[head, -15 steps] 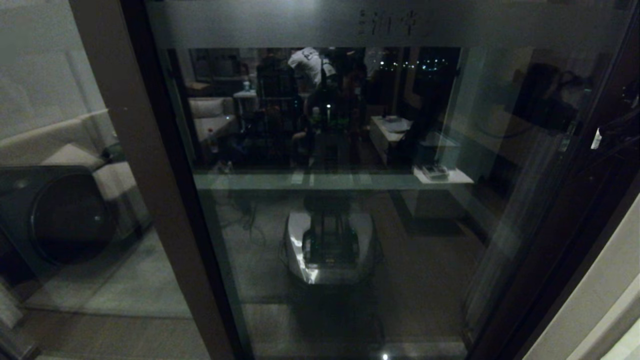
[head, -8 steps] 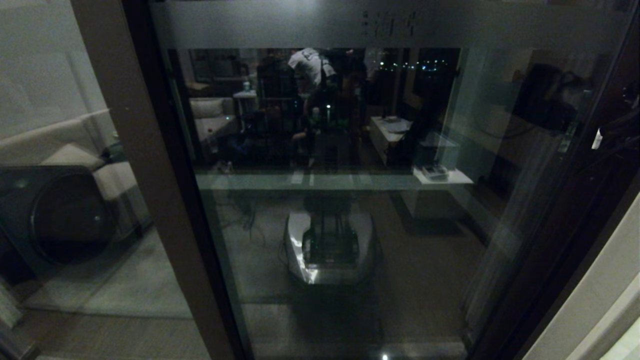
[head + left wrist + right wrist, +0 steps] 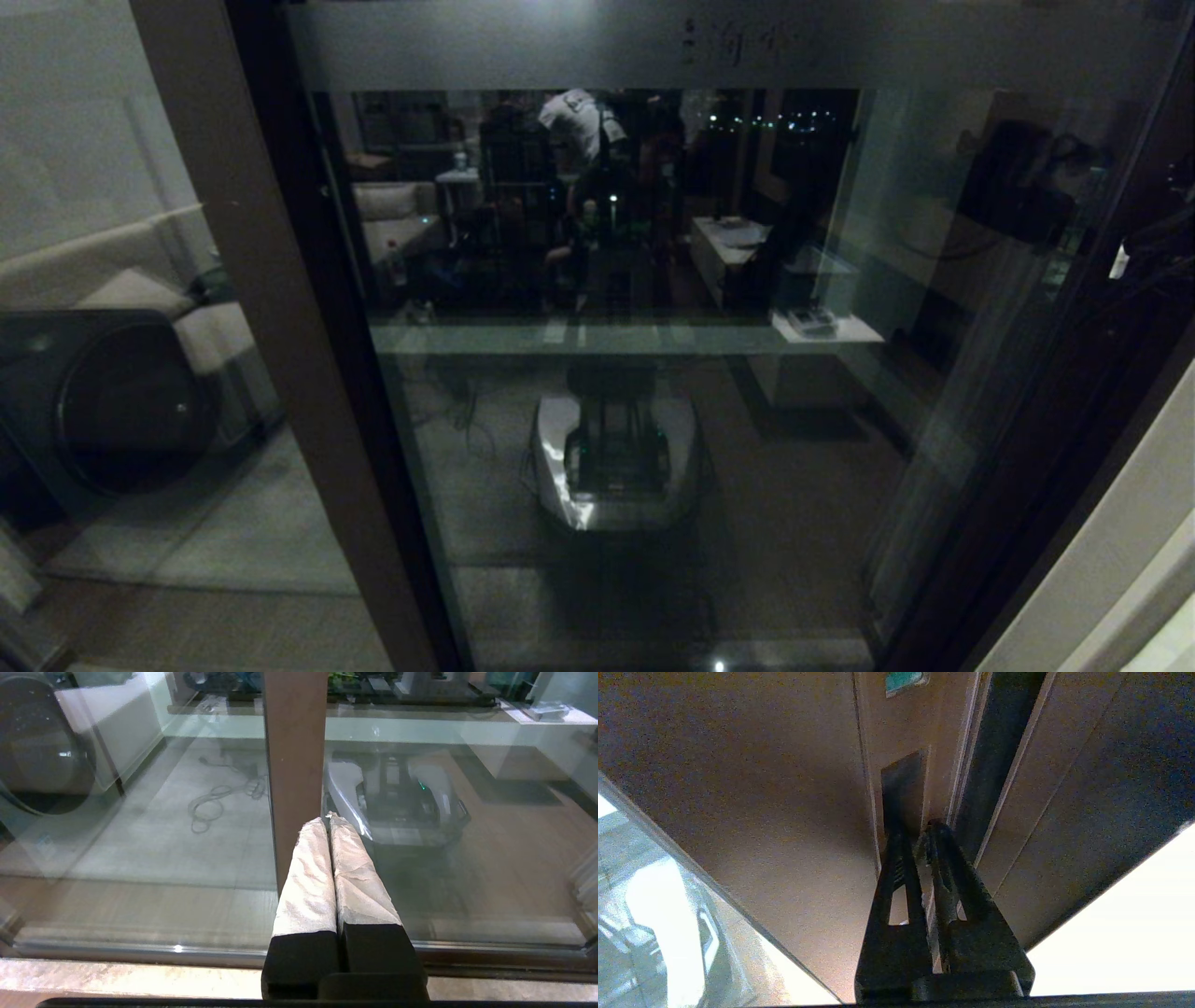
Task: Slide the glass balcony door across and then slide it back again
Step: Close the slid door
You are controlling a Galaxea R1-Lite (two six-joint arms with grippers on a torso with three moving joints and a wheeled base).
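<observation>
While the right gripper (image 3: 920, 833) reaches into the glass balcony door's (image 3: 653, 420) recessed handle (image 3: 903, 788), fingers nearly together, the left gripper (image 3: 328, 819) stays pressed together.

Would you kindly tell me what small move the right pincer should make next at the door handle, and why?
Probably nudge the glass balcony door rightward toward the jamb: the right pincer sits at the slot handle, and a dark strip shows between door and jamb. The left pincer is parked, shut.
</observation>
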